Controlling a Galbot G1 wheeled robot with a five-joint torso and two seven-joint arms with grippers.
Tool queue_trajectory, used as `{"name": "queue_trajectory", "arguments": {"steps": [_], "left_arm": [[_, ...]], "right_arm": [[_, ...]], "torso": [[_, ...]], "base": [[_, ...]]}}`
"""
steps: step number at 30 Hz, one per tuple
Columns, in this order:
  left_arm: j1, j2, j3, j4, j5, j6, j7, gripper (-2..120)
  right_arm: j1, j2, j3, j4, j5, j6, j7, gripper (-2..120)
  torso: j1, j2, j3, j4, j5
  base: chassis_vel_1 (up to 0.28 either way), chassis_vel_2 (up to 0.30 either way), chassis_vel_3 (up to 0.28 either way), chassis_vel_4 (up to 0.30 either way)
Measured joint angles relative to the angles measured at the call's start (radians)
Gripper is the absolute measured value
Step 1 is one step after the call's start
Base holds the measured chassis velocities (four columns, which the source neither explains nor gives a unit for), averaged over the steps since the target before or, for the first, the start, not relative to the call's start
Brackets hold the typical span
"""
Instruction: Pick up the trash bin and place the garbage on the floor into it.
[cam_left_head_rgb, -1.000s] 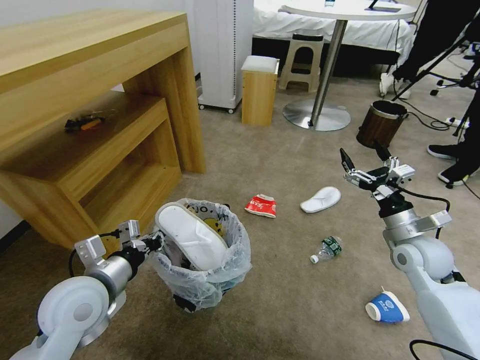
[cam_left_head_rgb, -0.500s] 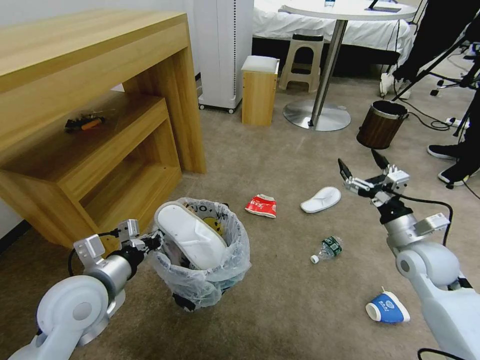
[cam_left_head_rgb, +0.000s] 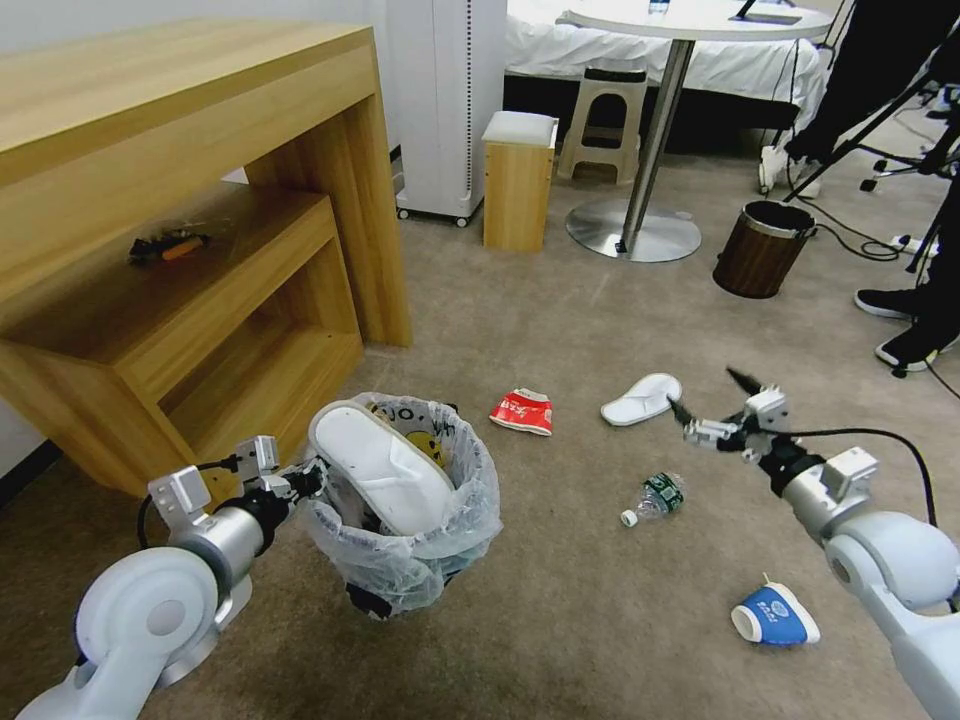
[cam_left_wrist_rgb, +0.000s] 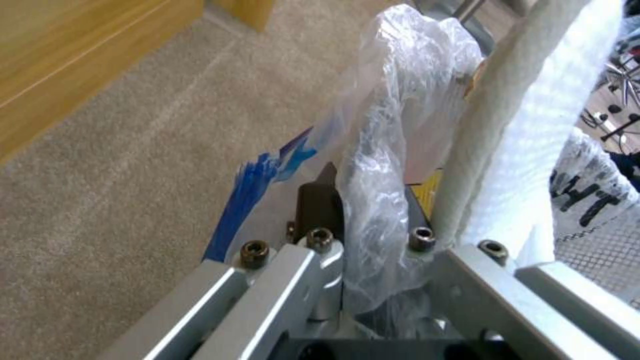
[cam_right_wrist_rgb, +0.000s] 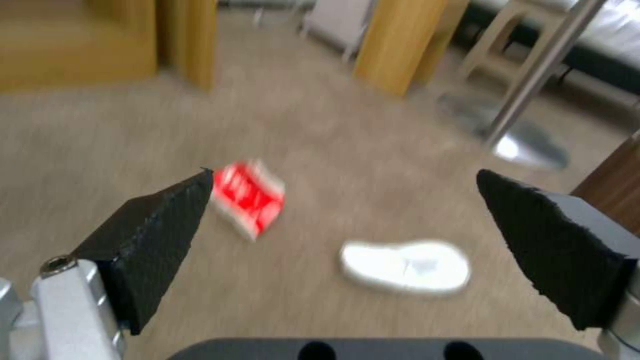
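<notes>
Here, the left gripper (cam_left_head_rgb: 305, 482) has its fingers (cam_left_wrist_rgb: 320, 205) pinched on the rim of the trash bin (cam_left_head_rgb: 395, 585), with a fold of the crinkly plastic bag (cam_left_wrist_rgb: 390, 150) caught between them. One dark fingertip lies outside the bag; the other is hidden behind the plastic. Just past the fingers, inside the bin, a white slipper (cam_left_head_rgb: 385, 475) stands tilted and rises above the rim. A yellow cartoon figure (cam_left_head_rgb: 428, 448) and black letters show on the bag beyond the slipper. The bin is on the beige carpet (cam_left_head_rgb: 560, 620), near the low shelf of the wooden desk (cam_left_head_rgb: 180, 290).

The right gripper (cam_left_head_rgb: 712, 402) has its fingers (cam_right_wrist_rgb: 157, 235) spread wide and holds nothing. It hangs above the carpet. Directly ahead of the fingertips lies a second white slipper (cam_left_head_rgb: 641, 398), flat on the carpet. Ahead and toward the left finger lies a red wrapper (cam_left_head_rgb: 522, 411). Below and slightly behind the fingers lies a clear bottle (cam_left_head_rgb: 652, 497) with a green label, on its side. Further back, beside the right forearm, a blue and white cup (cam_left_head_rgb: 773, 615) lies tipped over. Well beyond the fingertips stands a brown wood-grain bin (cam_left_head_rgb: 762, 248), near the base of a round table (cam_left_head_rgb: 633, 232).
</notes>
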Motion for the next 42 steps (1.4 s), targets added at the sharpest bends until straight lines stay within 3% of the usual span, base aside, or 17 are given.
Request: {"name": "queue_trajectory", "arguments": {"steps": [6,12,18,21,26,32,42], "left_arm": [[-0.001,-0.002,-0.001,0.002,-0.001,-0.001,0.002,3],[-0.004,-0.002,0.001,0.001,-0.003,-0.002,0.003,3],[0.000,0.001,0.000,-0.008,-0.003,-0.003,0.003,3],[0.005,0.003,-0.001,-0.017,-0.003,-0.003,0.003,3],[0.009,0.004,-0.002,-0.022,-0.001,-0.003,0.002,3],[0.012,0.002,-0.001,-0.027,0.008,-0.003,0.002,3],[0.008,0.000,0.006,-0.024,0.012,-0.003,0.001,3]], "right_arm": [[-0.013,-0.022,0.001,-0.050,-0.036,0.016,-0.110,100],[-0.012,-0.026,0.015,-0.177,-0.126,0.197,-0.330,100],[0.002,-0.023,0.024,-0.278,-0.198,0.289,-0.408,100],[0.005,-0.025,0.041,-0.336,-0.208,0.334,-0.497,100],[0.010,-0.032,0.070,-0.376,-0.220,0.355,-0.618,100],[0.035,-0.052,0.157,-0.439,-0.314,0.370,-0.852,100],[0.083,-0.037,0.229,-0.548,-0.400,0.439,-1.083,100]], "torso": [[0.000,0.000,0.000,0.0002,-0.0001],[0.000,0.000,0.000,0.0000,0.0000],[0.000,0.000,0.000,0.0001,0.0001],[0.000,0.000,0.000,0.0000,-0.0001],[0.000,0.000,0.000,0.0001,0.0001],[0.000,0.000,0.000,0.0001,-0.0003],[0.000,0.000,0.000,0.0000,-0.0001]], "base": [[0.000,0.000,0.000,0.000],[0.000,0.000,0.000,0.000],[0.000,0.000,0.000,0.000],[0.000,0.000,0.000,0.000],[0.000,0.000,0.000,0.000],[0.000,0.000,0.000,0.000],[0.000,0.000,0.000,0.000]]}}
